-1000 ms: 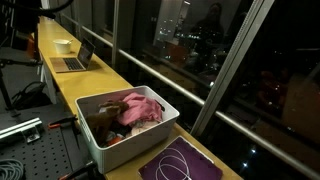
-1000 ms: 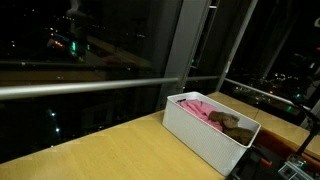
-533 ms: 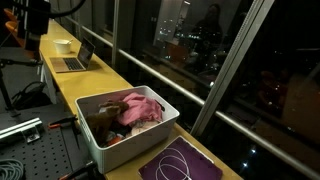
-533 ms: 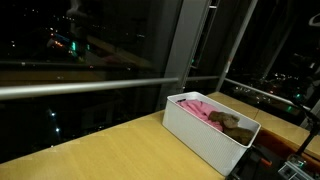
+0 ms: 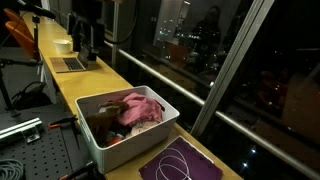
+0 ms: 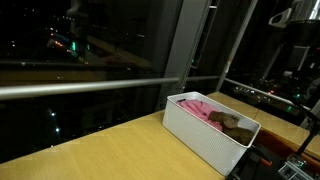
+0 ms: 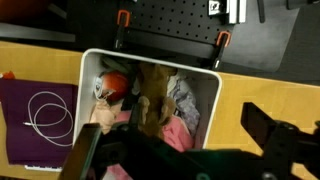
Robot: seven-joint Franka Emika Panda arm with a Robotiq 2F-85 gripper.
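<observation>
Purple mat (image 5: 203,169) with looped white cable (image 5: 172,160) at lower centre; open laptop (image 5: 72,63) and white bowl (image 5: 62,45) upper left on yellow counter (image 5: 125,82).

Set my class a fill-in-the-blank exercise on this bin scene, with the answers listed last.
The white rectangular plastic bin stands on a long ____ wooden counter.
The crumpled cloth heaped highest in the bin is ____.
Beside the bin, a thin white cord lies looped on a flat ____ mat.
In the wrist view, the pincer hangs above the bin with its jaws ____.
Missing words: yellow; pink; purple; open.
</observation>
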